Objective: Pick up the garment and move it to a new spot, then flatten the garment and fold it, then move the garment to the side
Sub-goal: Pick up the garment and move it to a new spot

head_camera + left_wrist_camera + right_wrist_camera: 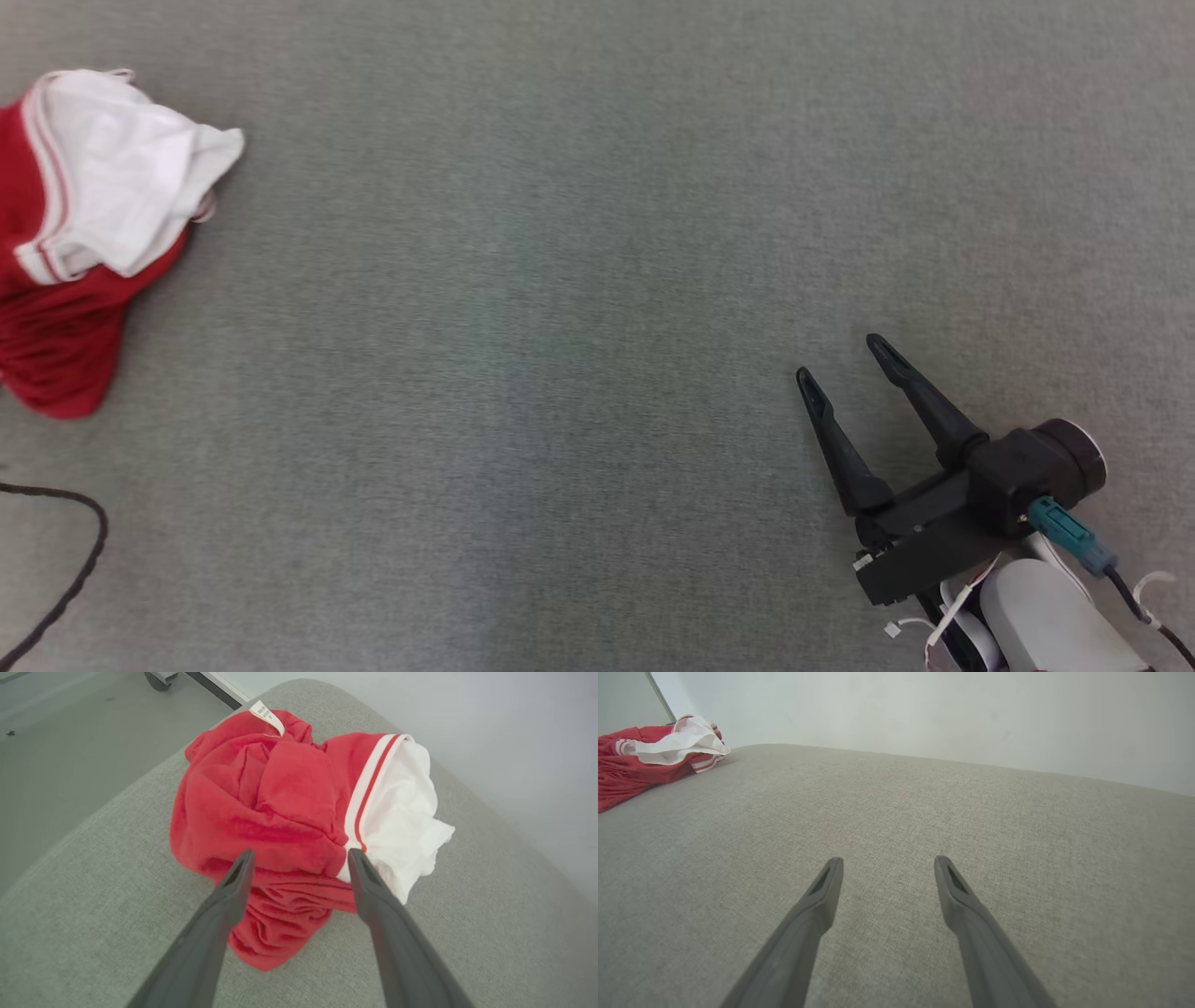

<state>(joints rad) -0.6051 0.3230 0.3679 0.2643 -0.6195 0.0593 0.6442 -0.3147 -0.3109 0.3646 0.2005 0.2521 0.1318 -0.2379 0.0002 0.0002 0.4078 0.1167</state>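
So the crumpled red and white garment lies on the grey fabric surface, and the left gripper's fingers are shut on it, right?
Not quite. The left wrist view shows the fingers of the left gripper spread open, not shut on it. The crumpled red and white garment does lie on the grey fabric surface.

Grey woven-fabric table [597, 280], one corner rounded. Plain pale wall [924, 714] just behind the table's far edge. Grey floor [56, 765] beyond the corner, dark caster wheel [159, 679] on it. Black cable [79, 551] on the table. Soft, even light.
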